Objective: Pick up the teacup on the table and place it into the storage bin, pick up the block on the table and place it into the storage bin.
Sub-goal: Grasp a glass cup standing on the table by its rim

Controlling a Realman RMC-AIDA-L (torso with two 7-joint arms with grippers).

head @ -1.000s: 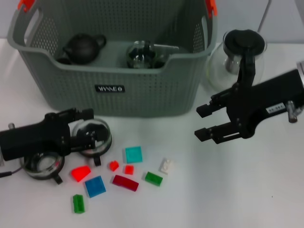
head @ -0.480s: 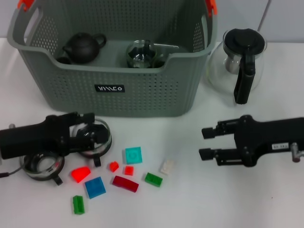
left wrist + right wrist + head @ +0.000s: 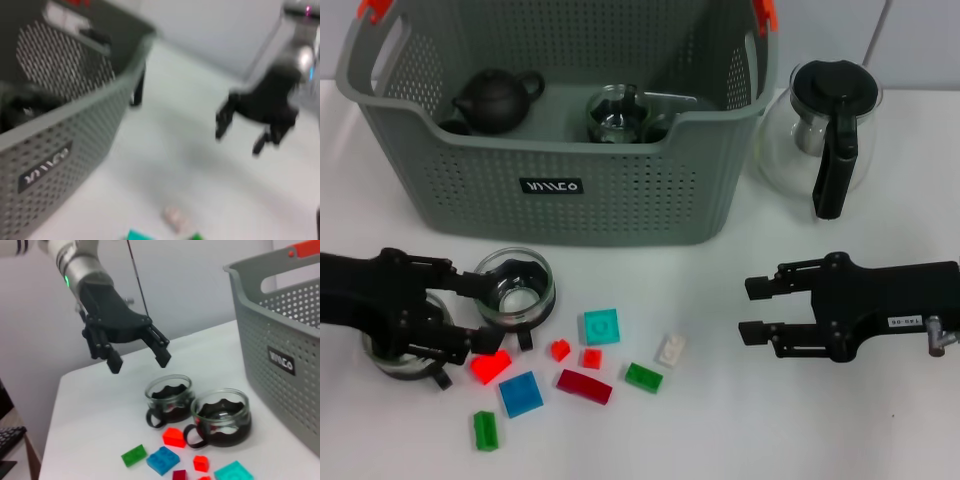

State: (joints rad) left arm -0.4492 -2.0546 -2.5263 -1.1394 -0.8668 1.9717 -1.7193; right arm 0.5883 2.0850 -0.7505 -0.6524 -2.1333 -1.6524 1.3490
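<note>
While both grippers hang open and empty, two teacups wait on the table.
Left gripper (image 3: 460, 318) spreads its jaws above the teacups, holding nothing: one teacup (image 3: 516, 289) at 8 o'clock below the storage bin (image 3: 560, 180), the other teacup (image 3: 408, 355) at its 8 o'clock. Right gripper (image 3: 752, 310) hovers with jaws apart at 3 o'clock from the nine blocks (image 3: 582, 367). Inside the bin sit a black teapot (image 3: 495, 98) and a glass cup (image 3: 617, 115).
</note>
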